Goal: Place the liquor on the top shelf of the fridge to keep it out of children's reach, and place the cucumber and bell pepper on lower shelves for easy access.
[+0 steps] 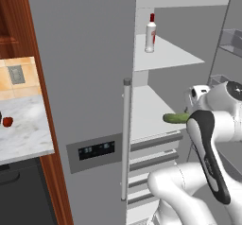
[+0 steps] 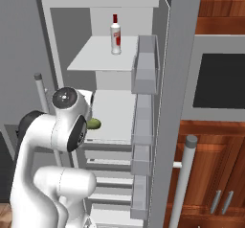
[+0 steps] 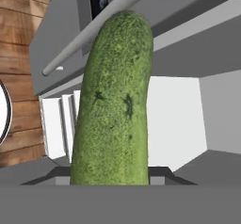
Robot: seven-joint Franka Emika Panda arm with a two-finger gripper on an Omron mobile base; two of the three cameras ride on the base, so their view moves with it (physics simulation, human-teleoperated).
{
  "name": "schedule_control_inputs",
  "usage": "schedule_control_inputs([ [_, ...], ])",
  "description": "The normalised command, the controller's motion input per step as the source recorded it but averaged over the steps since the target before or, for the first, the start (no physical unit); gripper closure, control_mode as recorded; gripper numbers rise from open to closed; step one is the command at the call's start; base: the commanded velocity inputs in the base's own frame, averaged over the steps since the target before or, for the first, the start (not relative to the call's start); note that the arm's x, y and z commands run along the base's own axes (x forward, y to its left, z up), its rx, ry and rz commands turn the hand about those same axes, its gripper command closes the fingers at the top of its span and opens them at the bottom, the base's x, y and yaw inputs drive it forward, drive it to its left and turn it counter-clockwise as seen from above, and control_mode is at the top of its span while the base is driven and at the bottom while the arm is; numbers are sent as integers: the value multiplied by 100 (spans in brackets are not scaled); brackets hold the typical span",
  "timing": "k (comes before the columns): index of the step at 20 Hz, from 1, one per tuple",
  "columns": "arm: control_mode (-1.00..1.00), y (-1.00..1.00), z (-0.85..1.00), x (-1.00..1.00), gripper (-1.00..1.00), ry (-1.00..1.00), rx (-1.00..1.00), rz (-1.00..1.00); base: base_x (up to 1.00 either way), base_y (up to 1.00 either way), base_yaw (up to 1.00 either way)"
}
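The gripper was clenched on the cucumber (image 3: 115, 100), gripping it at one end so that the rest stuck out ahead of the hand. Inside the open fridge (image 1: 85, 77), the cucumber hung just over the front edge of the lower shelf (image 1: 149, 110), the board beneath the top shelf (image 1: 165, 56), where the liquor (image 1: 150, 33) already stood upright. The cucumber looked firm, light and rounded with a slightly bumpy skin, so it would likely roll once laid down. The bell pepper (image 1: 7, 121) lay on the counter (image 1: 26, 139), left of the fridge.
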Motion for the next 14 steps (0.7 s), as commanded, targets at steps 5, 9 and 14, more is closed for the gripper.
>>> schedule_control_inputs([
  [5, -100, 0, -32, 53, 100, 0, 0, 6, 0, 0, 0],
  [9, -100, -9, -22, 47, 100, 0, 0, 5, 0, 0, 0],
  [14, -100, -10, -17, 49, 100, 0, 0, 4, 0, 0, 0],
])
